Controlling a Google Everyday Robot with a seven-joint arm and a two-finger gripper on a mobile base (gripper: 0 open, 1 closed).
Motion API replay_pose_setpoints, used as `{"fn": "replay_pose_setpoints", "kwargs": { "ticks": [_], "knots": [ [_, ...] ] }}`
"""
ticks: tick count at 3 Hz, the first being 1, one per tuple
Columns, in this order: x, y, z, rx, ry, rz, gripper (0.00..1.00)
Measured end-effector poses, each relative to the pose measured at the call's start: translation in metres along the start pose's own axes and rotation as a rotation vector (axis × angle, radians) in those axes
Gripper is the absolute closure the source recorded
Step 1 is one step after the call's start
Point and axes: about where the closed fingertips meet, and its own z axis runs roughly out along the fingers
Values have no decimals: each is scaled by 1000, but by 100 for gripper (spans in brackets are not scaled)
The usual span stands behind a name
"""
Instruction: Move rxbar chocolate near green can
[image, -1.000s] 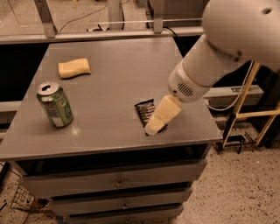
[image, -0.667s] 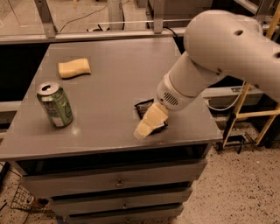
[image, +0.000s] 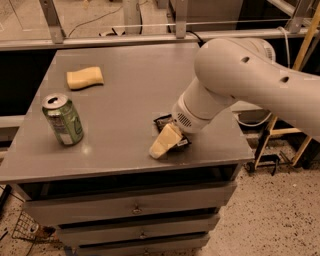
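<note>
Gripper (image: 158, 149): I hold it low over the front right part of the table (image: 130, 75), with its cream tip slanting down toward the front edge. I cannot tell from this view whether it is open or closed, nor whether it is touching anything.

Bar (image: 164, 121): it lies flat on the table directly under and behind the gripper. Only two dark parts show, one corner up-left of the gripper body and one end just right of the tip. The middle is hidden by my wrist. Judging from those two parts, the long axis runs diagonally from back-left to front-right, and the gripper body crosses it near the midpoint.

Can (image: 63, 120): it stands upright near the front left corner of the table, well apart from the bar. Bare tabletop lies between them. A sponge (image: 85, 78) sits farther back on the left, off the direct line.

Governing relation: the bar is beneath the gripper, not beside it, so I judge that no sideways approach is needed. What remains is a hold across the bar's short side. After that, the travel runs leftward in the view, roughly parallel to the front edge, and ends just short of the can.

Caution: the bar rests near the front edge, and a slipped hold could push it off.
</note>
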Motion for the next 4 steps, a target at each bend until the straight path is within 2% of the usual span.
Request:
{"fn": "replay_pose_setpoints", "kwargs": {
  "ticks": [1,2,3,4],
  "knots": [
    [-3,-5,6,17,7,12,38],
    [-7,-6,-2,17,7,12,69],
    [-11,-6,-10,17,7,12,92],
    [-11,-6,-11,17,7,11,100]
  ]
}}
